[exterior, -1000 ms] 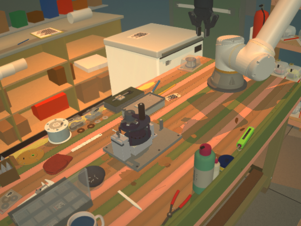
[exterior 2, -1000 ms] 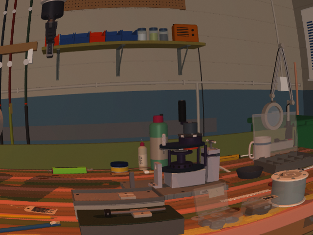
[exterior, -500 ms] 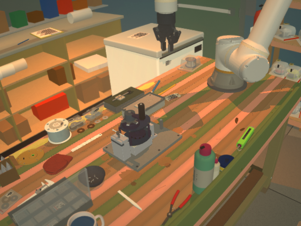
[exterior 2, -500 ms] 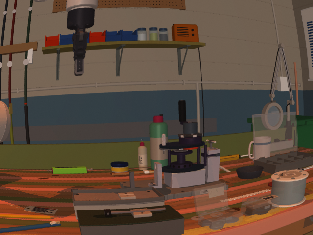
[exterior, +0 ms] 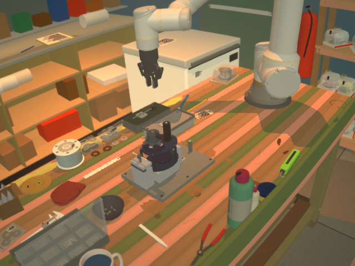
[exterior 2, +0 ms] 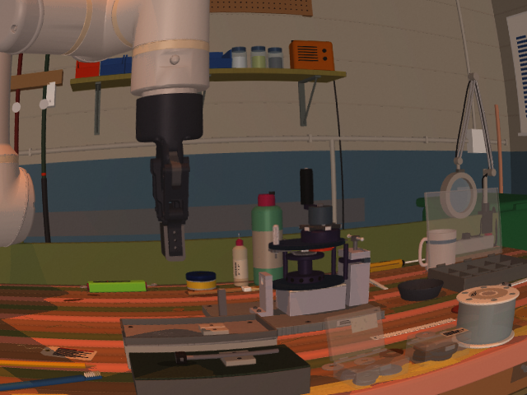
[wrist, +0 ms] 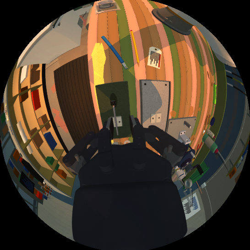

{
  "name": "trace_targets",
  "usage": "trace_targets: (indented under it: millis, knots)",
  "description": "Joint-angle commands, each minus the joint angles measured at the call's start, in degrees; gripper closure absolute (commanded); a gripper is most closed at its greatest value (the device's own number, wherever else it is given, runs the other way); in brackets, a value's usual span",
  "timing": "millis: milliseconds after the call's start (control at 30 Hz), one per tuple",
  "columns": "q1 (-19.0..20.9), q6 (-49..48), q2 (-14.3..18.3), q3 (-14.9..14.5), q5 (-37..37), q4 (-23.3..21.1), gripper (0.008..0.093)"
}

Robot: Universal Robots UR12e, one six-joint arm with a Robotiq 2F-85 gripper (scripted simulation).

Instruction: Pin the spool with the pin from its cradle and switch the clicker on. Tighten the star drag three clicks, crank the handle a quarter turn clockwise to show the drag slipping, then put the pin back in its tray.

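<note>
On the striped workbench a dark green tray (exterior: 146, 116) (exterior 2: 219, 368) (wrist: 113, 106) carries the thin grey pin (exterior: 142, 112) (exterior 2: 225, 355) (wrist: 114, 117), which lies in its pale cradle block. Beside the tray, on a grey base plate (exterior: 169, 170), stands the dark reel (exterior: 160, 150) (exterior 2: 313, 259) with its black crank handle knob (exterior: 167, 130) (exterior 2: 306, 187) upright. My gripper (exterior: 151, 83) (exterior 2: 173, 246) (wrist: 121, 122) hangs well above the tray, partly open and empty.
A white chest (exterior: 183, 61) stands behind the tray. A grey lidded tray (exterior: 172, 121) (exterior 2: 196, 331) lies between the pin tray and the reel. A line spool (exterior: 68, 153), a green bottle (exterior: 240, 197), pliers (exterior: 208, 239) and a parts box (exterior: 61, 240) sit around the bench.
</note>
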Motion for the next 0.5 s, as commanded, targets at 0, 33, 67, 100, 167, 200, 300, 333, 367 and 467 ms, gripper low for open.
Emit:
trace_targets:
  millis: [0,33,67,100,167,200,300,333,367,467]
  knots:
    - [-0.3,-0.4,0.3,0.0,0.0,-0.5,0.0634]
    - [-0.7,-0.8,0.8,0.0,0.0,-1.1,0.0634]
    - [-1.1,-1.2,1.2,0.1,0.0,-1.6,0.0634]
    - [-1.3,-1.4,1.5,0.1,0.0,-1.9,0.0634]
    - [-1.6,-1.7,1.8,0.1,0.0,-2.2,0.0634]
    - [-1.6,-1.7,1.8,0.1,0.0,-2.3,0.0634]
    - [-1.6,-1.8,1.9,0.1,0.0,-2.3,0.0634]
    - [-1.6,-1.8,1.9,0.1,0.0,-2.3,0.0634]
    - [-1.7,-1.8,1.9,0.1,0.0,-2.4,0.0634]
    - [-1.7,-1.8,2.0,0.2,0.0,-2.5,0.0634]
